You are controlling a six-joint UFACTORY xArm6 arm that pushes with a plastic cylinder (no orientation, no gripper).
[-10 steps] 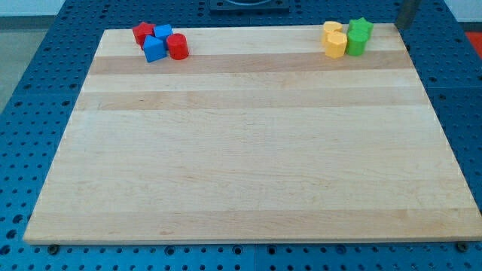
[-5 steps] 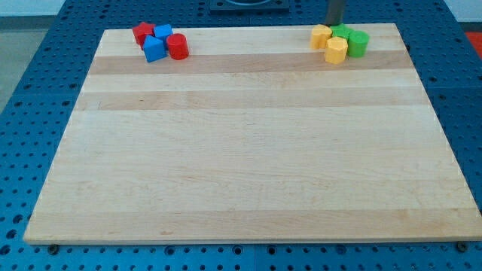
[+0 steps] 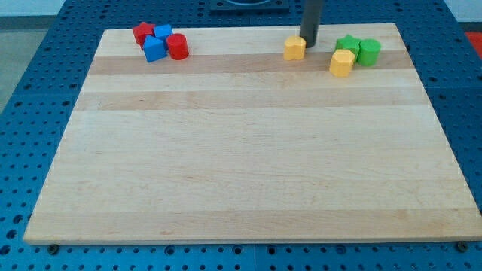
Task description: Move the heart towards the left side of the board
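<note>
The yellow heart [image 3: 294, 48] lies near the view's top edge of the wooden board [image 3: 248, 150], right of the middle. My tip [image 3: 309, 47] stands right against the heart's right side. To the right, apart from the heart, lie a second yellow block [image 3: 342, 62], a green star [image 3: 348, 45] and a green round block [image 3: 369, 52].
At the view's top left sits a cluster: a red block [image 3: 142, 32], two blue blocks [image 3: 163, 33] [image 3: 154, 49] and a red cylinder [image 3: 178, 47]. The board rests on a blue pegboard table [image 3: 45, 90].
My tip has swept left along the view's top edge, from the top right corner. The yellow heart has slid left out of the yellow and green cluster, whose other blocks shifted slightly towards the view's bottom edge.
</note>
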